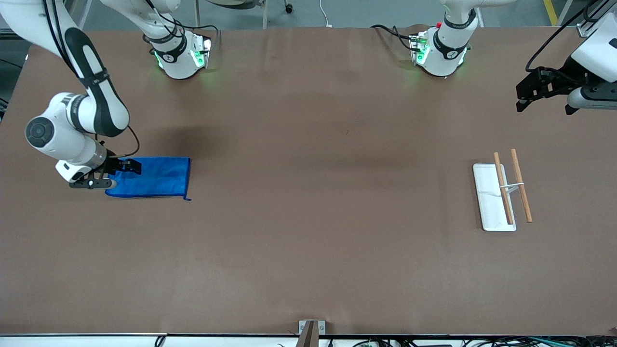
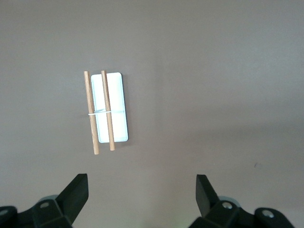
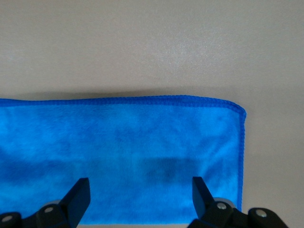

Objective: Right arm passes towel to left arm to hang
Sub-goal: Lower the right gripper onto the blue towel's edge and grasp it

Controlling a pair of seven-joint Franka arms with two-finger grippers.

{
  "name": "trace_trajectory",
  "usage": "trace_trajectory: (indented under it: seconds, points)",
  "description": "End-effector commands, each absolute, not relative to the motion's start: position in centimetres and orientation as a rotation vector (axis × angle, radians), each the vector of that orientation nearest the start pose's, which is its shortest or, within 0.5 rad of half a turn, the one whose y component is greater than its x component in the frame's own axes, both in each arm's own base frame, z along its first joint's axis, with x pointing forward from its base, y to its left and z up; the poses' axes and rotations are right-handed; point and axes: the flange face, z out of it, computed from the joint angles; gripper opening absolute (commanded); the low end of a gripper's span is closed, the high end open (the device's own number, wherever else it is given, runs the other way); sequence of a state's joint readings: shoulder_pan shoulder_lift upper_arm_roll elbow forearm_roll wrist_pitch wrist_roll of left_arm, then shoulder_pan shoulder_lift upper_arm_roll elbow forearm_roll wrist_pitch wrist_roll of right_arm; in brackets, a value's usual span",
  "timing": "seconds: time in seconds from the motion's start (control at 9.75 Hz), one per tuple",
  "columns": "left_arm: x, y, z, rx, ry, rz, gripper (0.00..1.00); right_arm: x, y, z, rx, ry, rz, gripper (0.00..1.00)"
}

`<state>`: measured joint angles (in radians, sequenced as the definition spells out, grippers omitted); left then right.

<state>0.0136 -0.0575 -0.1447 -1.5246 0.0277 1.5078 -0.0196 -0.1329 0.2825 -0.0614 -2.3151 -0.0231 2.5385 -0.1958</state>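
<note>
The bright-blue towel (image 1: 154, 176) lies flat on the brown table at the right arm's end. My right gripper (image 1: 117, 174) is low over the towel's outer end, open and holding nothing. In the right wrist view the towel (image 3: 123, 152) fills the space between and ahead of the open gripper (image 3: 141, 192), with one hemmed corner in view. My left gripper (image 1: 544, 107) hangs open and empty in the air at the left arm's end of the table. In the left wrist view the gripper (image 2: 142, 190) is open over bare table.
A small white tray (image 1: 491, 212) with two wooden rods (image 1: 521, 185) held above it stands at the left arm's end of the table. It also shows in the left wrist view (image 2: 118, 95). A small metal bracket (image 1: 311, 327) sits at the table's near edge.
</note>
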Motion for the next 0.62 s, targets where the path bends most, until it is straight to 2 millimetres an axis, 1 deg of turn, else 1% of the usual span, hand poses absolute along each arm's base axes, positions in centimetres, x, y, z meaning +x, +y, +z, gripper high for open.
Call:
trace_trajectory:
  seconds: [0.0,0.21,0.41,0.51]
  points:
    - [53.2,-6.9,65.8,-3.097,0.196,-0.015,1.0,50.3,-9.9,20.6,-3.161,-0.067,0.076,0.87]
    - [53.2,-6.8,65.8,-3.097,0.193,-0.015,1.0,50.6,-10.0,19.4,-3.171,-0.068,0.012,0.85]
    - [53.2,-6.8,65.8,-3.097,0.193,-0.015,1.0,50.7,-9.9,19.1,-3.172,-0.071,0.005,0.85]
    - [53.2,-6.9,65.8,-3.097,0.196,-0.015,1.0,50.7,-9.9,18.6,-3.174,-0.065,-0.015,0.83]
